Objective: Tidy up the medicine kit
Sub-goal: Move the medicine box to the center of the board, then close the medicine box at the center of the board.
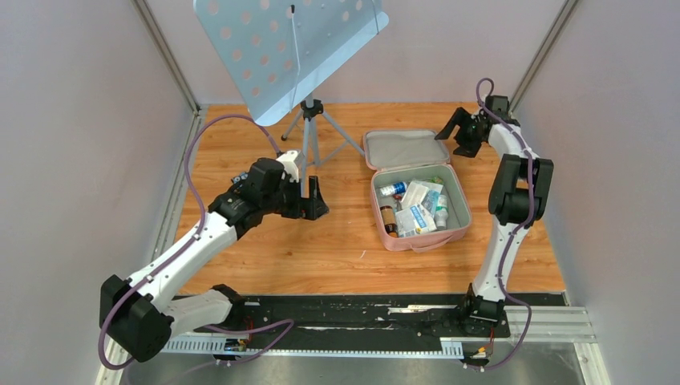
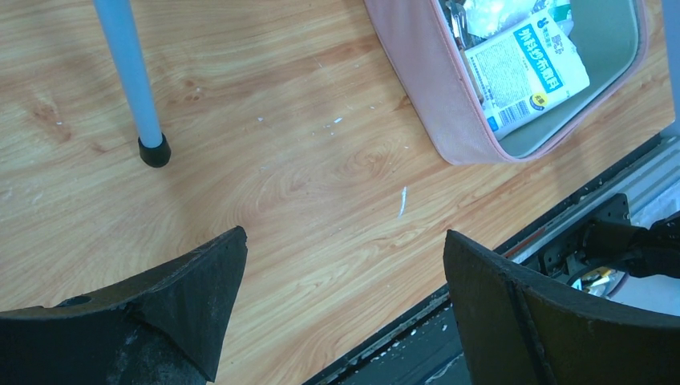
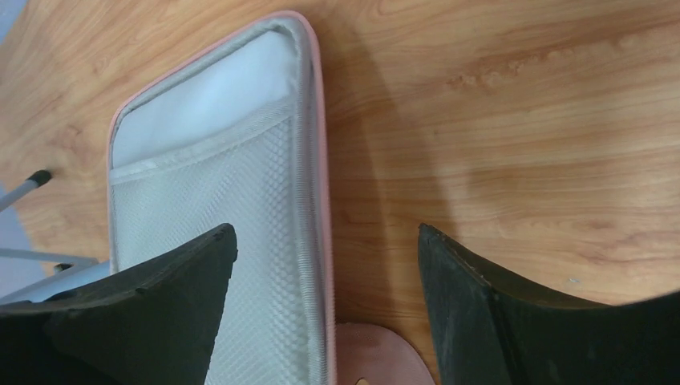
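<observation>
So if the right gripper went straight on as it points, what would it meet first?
Probably the open lid of the medicine kit: the open right gripper points down at its pink edge, bare table beside. Height is unclear.

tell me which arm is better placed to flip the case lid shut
Right, probably. The right claw hovers open at the edge of the flat-open lid of the case. The left claw, also open, is over bare table near the stand.
</observation>
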`<action>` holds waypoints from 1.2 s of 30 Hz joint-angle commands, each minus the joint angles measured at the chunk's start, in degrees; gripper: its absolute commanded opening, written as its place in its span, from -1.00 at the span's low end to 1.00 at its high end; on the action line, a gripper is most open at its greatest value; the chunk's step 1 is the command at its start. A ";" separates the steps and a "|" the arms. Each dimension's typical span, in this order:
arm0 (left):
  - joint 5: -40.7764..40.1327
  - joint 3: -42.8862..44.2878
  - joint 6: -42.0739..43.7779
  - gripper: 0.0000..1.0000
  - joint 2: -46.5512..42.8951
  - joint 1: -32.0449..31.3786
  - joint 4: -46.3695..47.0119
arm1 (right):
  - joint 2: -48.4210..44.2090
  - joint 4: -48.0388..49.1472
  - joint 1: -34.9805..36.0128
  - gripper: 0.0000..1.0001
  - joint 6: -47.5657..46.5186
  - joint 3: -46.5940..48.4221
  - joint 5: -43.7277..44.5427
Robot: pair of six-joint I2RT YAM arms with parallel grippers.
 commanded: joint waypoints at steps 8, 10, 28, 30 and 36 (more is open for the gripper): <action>0.82 2.22 0.19 1.00 1.31 0.28 2.15 | 4.79 1.35 -2.02 0.07 4.19 4.16 -20.41; 0.81 2.22 0.15 1.00 1.37 0.32 2.12 | 4.42 2.28 -2.43 -0.16 4.74 3.89 -22.01; 1.81 1.94 0.00 1.00 2.34 0.34 2.39 | -8.05 6.87 -4.53 -0.80 -2.30 -4.04 -27.13; 1.86 1.69 -0.04 1.00 1.85 0.29 2.34 | -10.57 8.77 -4.62 -0.78 -3.82 -6.84 -27.32; 2.49 1.68 -0.94 1.00 1.44 0.30 2.54 | -17.73 14.50 -4.98 -0.67 -10.25 -17.11 -29.98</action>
